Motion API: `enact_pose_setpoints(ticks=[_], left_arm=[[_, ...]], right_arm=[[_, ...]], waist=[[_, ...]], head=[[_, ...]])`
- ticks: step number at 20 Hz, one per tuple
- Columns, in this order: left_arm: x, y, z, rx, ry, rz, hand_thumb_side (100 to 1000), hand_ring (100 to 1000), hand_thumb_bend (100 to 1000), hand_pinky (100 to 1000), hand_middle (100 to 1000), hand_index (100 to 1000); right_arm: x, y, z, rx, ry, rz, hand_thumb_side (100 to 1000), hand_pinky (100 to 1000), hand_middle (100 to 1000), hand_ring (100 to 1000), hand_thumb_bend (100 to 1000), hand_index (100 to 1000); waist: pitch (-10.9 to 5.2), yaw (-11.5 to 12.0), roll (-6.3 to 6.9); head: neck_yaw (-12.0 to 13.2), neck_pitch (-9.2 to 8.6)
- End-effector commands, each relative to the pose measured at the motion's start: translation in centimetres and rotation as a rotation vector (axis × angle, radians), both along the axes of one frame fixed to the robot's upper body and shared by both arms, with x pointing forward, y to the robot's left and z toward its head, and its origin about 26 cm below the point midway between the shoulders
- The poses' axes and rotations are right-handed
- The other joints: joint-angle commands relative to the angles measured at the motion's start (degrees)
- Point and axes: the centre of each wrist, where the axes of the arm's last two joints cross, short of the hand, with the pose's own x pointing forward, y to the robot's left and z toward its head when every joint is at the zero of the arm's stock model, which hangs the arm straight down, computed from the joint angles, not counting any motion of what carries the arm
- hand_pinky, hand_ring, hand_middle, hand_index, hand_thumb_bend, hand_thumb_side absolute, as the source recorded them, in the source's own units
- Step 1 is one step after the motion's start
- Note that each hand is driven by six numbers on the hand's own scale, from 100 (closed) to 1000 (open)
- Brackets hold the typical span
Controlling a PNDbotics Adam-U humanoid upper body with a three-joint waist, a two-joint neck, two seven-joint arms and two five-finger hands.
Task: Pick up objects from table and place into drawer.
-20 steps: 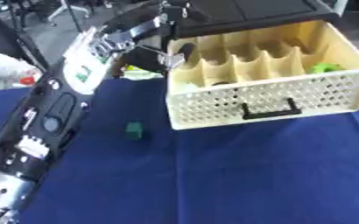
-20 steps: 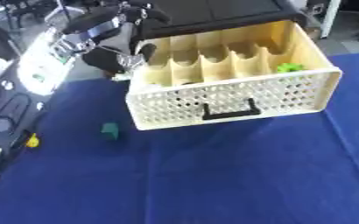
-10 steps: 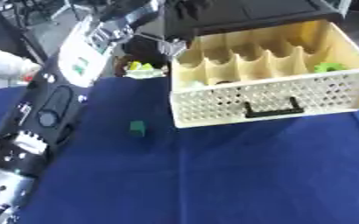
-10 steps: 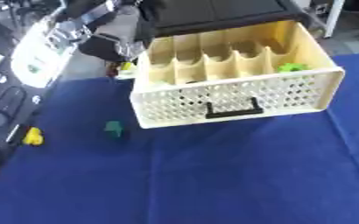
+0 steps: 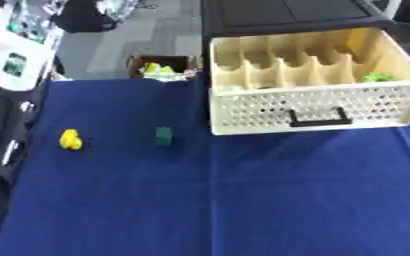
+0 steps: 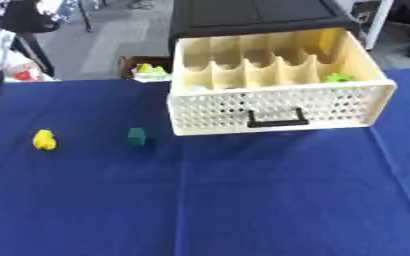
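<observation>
Open cream drawer on our blue worktop, green thing in its right compartment, yellow piece and green block left of it, our fingers out of sight, state untold.

Left arm only, along the left edge of the left eye view. White shell panel carrying a small dark square with green markings. Below it, black housing with rounded, glossy contours and a few pale silver spots at the joints. Left hand partly visible; right arm not visible.
</observation>
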Motion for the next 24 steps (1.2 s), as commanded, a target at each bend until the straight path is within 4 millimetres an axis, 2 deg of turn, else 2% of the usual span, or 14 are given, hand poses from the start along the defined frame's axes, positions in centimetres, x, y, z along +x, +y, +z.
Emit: enact_pose_setpoints(ticks=[1,4,8,13,19,20,21,24], left_arm=[[-2.1,1.6,1.2,-0.039,-0.038,0.016,621,649,100,532,564,829],[-3.1,2.1,-0.2,-0.076,-0.003,0.012,615,652,100,532,568,831],[-4.4,2.2,-2.1,-0.124,0.045,-0.006,621,653,100,531,568,829],[-6.1,1.9,-4.7,-0.208,0.126,-0.041,649,652,100,520,562,836],[-8.2,2.9,-7.6,-0.224,0.28,-0.049,696,648,100,505,554,837],[-8.6,3.1,-8.0,-0.224,0.305,-0.05,618,647,100,504,553,838],[-9.0,3.3,-8.3,-0.224,0.329,-0.051,709,646,100,502,552,839],[-10.1,3.9,-9.4,-0.22,0.392,-0.046,725,644,100,497,549,838]], right_arm=[[-0.8,0.4,1.2,-0.185,-0.029,-0.047,1000,777,691,752,100,797],[-0.9,0.7,0.9,-0.335,-0.008,-0.077,1000,771,702,765,100,809],[-0.7,0.4,-0.7,-0.526,0.03,-0.093,1000,782,713,774,100,833],[-0.3,0.6,-3.5,-0.724,0.072,-0.04,1000,775,720,703,100,844],[0.0,1.8,-6.6,-0.903,0.128,0.036,1000,788,722,700,100,873],[0.0,1.9,-7.0,-0.926,0.141,0.037,1000,790,723,701,100,877],[0.0,1.9,-7.3,-0.945,0.157,0.04,1000,792,726,703,100,884],[0.0,1.9,-8.1,-0.977,0.219,0.061,1000,798,727,704,100,889]], waist=[[-1.88,0.5,-0.81],[-2.52,1.3,-1.66],[-3.03,2.7,-2.48],[-3.44,3.7,-2.89],[-3.72,2.7,-2.96],[-3.73,2.4,-2.93],[-3.71,2.2,-2.91],[-3.56,1.8,-2.97]], head=[[-0.4,0.95],[-1.0,1.18],[-2.4,1.2],[-3.2,1.12],[-3.0,1.16],[-3.0,1.16],[-3.0,1.14],[-3.1,1.06]])
